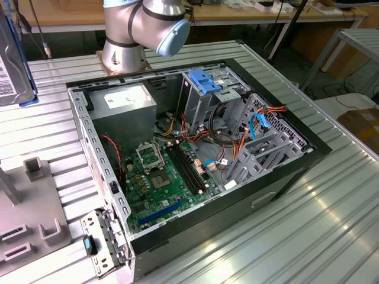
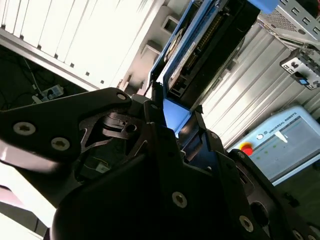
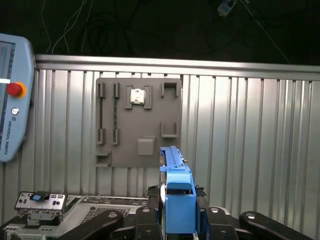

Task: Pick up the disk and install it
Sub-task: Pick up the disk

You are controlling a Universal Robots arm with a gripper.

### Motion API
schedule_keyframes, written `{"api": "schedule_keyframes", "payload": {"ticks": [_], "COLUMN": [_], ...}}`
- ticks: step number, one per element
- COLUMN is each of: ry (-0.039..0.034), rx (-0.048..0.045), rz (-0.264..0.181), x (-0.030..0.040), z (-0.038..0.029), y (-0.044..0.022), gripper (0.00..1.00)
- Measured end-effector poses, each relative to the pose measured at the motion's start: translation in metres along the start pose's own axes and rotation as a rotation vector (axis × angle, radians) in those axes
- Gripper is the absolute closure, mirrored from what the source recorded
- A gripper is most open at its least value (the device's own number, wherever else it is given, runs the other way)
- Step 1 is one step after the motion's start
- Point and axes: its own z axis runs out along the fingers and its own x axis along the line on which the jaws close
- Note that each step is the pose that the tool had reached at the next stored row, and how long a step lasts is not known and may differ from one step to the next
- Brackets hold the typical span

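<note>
Fingers (image 2: 154, 107) of the gripper (image 2: 176, 107) were clamped on one end of the disk (image 2: 210, 40), its blue rails gripped between them, in both wrist views. The drive was held above the ribbed metal table (image 3: 250, 125), off the grey fixture plate (image 3: 137, 120). In the exterior view it hung at the exterior view's far left, well apart from the open computer case (image 1: 284, 177).

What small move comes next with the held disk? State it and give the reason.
Probably carry the disk across toward the open computer case, keeping it raised. The gripper is shut on its blue rail, and the disk is off the grey holder plate, not yet over the case's drive cage.
</note>
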Motion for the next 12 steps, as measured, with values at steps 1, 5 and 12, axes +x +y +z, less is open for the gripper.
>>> {"api": "schedule_keyframes", "payload": {"ticks": [1, 5, 12], "ry": [0.0000, 0.0000, -0.0001], "rx": [0.0001, 0.0000, 0.0001], "rz": [0.000, 0.000, 0.000], "x": [0.0002, 0.0016, 0.0038], "z": [0.0001, 0.0002, 0.0005], "y": [-0.0041, -0.0381, -0.0932], "gripper": [0.64, 0.64, 0.64]}}
